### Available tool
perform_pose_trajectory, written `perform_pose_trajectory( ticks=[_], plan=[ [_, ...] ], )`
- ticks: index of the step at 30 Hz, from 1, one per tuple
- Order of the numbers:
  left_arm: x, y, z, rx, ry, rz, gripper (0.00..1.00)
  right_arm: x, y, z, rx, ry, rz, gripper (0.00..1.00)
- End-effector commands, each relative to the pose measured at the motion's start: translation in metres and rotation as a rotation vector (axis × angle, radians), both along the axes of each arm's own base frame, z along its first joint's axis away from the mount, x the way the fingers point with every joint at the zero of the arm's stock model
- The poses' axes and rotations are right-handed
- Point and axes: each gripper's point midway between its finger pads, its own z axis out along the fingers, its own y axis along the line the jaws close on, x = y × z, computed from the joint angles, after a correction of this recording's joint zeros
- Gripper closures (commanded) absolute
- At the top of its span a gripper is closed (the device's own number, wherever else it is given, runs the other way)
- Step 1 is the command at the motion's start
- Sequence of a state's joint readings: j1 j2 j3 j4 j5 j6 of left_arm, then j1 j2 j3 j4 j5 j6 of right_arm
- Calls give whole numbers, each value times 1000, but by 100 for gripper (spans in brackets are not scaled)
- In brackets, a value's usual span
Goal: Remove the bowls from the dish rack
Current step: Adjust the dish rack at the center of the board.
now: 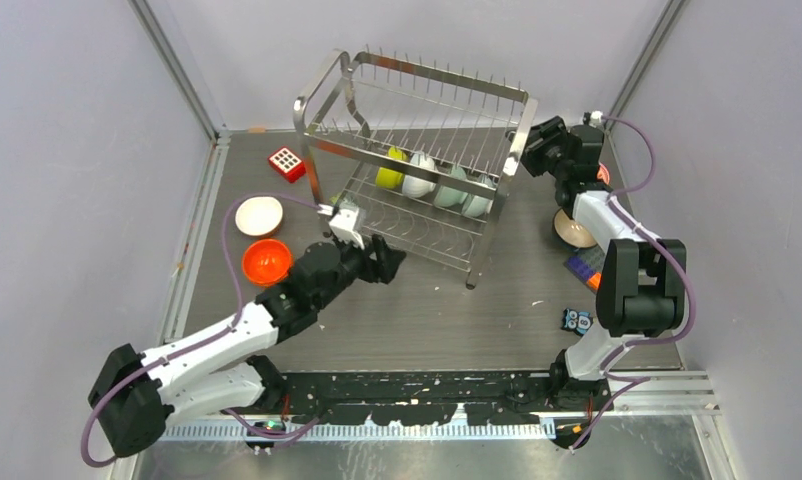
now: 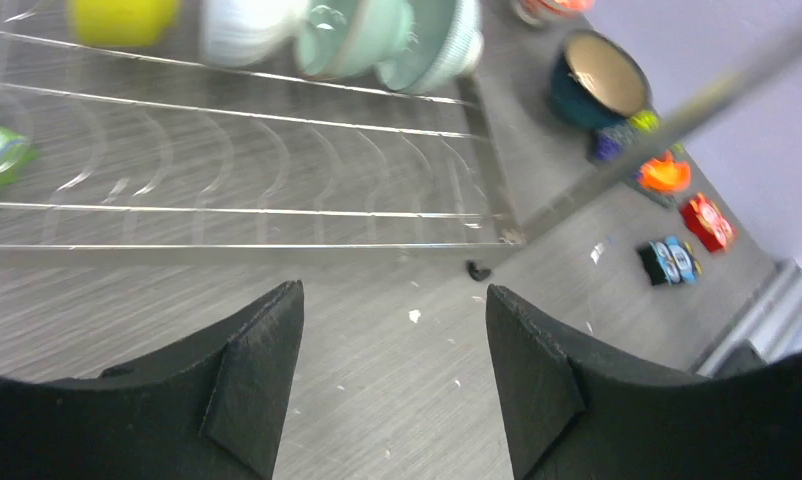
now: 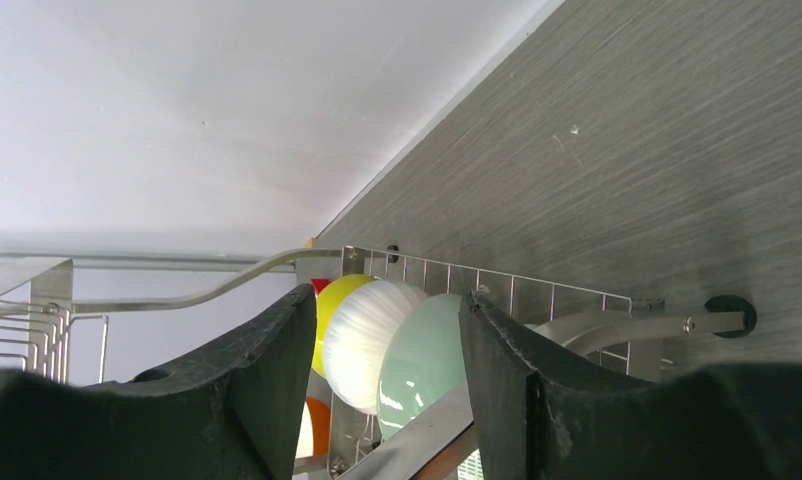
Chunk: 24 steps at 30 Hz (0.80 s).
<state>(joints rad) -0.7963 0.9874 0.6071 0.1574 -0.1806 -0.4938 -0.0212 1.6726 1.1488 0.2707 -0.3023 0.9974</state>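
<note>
Bowls stand on edge in a row on the lower tier of the tall shiny steel wire dish rack (image 1: 417,135). From left to right we see a lime-yellow round bowl (image 1: 389,170), a white ribbed bowl (image 1: 418,177) and two pale teal bowls (image 1: 451,188), each leaning close against the next. The rack stands on the far half of the grey wood-grain table (image 1: 427,320), near its middle.

Three more bowls sit out on the table, mouths up. A shallow white bowl (image 1: 259,215) and a bright orange bowl (image 1: 267,261) lie side by side, well to the left of the rack. A dark blue bowl with a cream inside (image 2: 597,80) sits to the right of the rack, partly hidden by the right arm in the top view.

The left gripper (image 2: 392,305) hovers well above the table just in front of the rack's near edge and points toward it. Its black fingers stand apart, and we see only bare table between them. The right gripper (image 3: 385,300) hangs just beside the rack's right end and looks along the row of bowls. Its jaws are likewise parted and hold nothing.

Farther out, a red square block with white dots (image 1: 287,163) lies on the table near the rack's left end. Flat coloured toy bricks (image 2: 667,260) are scattered along the table's right side.
</note>
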Motion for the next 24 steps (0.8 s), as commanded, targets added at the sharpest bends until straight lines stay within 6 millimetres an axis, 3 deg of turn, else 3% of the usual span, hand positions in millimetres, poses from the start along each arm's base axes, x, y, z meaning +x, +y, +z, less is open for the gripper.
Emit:
perform_pose_trajectory(
  ticks=[1, 9, 11, 13, 19, 24],
  plan=[
    [-24, -42, 55, -85, -288, -171, 31, -21, 7, 18, -21, -28, 36, 41],
    [-68, -120, 98, -80, -581, -462, 23, -28, 6, 19, -10, -20, 29, 41],
    [-77, -141, 103, -83, -624, -524, 5, -29, 6, 18, -10, -18, 24, 41],
    [-79, -158, 104, -71, -656, -540, 1, -29, 5, 19, -9, -16, 19, 41],
    [-53, -190, 99, -37, -710, -434, 0, -28, 5, 20, 3, -18, 11, 41],
    [-34, -205, 95, -38, -735, -359, 10, -30, 3, 25, 1, -29, 3, 41]
  ],
)
